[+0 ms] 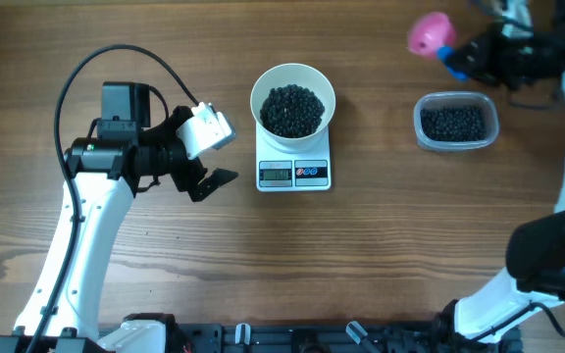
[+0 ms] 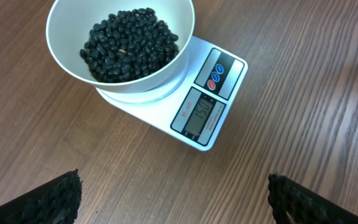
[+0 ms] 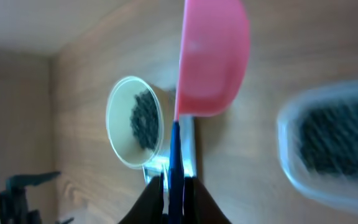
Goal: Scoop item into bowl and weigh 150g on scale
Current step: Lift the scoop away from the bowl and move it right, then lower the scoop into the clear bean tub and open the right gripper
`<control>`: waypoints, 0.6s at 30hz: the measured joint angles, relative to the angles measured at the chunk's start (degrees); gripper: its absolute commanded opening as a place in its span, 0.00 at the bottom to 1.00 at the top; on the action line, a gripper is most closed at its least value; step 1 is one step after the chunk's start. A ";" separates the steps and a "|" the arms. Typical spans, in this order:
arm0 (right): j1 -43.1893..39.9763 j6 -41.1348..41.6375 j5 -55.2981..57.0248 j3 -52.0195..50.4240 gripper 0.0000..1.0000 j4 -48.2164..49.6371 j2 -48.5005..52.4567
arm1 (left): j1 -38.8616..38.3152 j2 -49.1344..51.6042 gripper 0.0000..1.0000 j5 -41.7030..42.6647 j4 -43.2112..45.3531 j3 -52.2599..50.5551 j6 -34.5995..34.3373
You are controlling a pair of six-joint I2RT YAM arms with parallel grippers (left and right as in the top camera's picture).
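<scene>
The white bowl [image 1: 263, 90] stands on the white scale [image 1: 294, 174], holding a heap of the black beans, the item [image 1: 292, 110]. In the left wrist view the bowl [image 2: 64, 59] and its beans [image 2: 129, 43] sit at the back of the scale [image 2: 225, 93], whose display shows digits. My left gripper [image 1: 212, 153] hovers left of the scale, open, with bare wood between its fingers [image 2: 55, 199]. My right gripper [image 1: 459, 57], at the far right, is shut on the blue handle [image 3: 174, 155] of a pink scoop [image 1: 428, 34].
A clear plastic tub [image 1: 425, 106] with more black beans [image 1: 454, 123] stands right of the scale, just below the scoop. It appears blurred in the right wrist view as the tub [image 3: 291, 162]. The right arm's base [image 1: 552, 260] fills the lower right.
</scene>
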 measured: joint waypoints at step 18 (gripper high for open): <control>4.76 5.66 29.22 -4.44 0.04 -4.61 1.07 | 0.00 0.00 1.00 0.00 0.00 0.00 0.00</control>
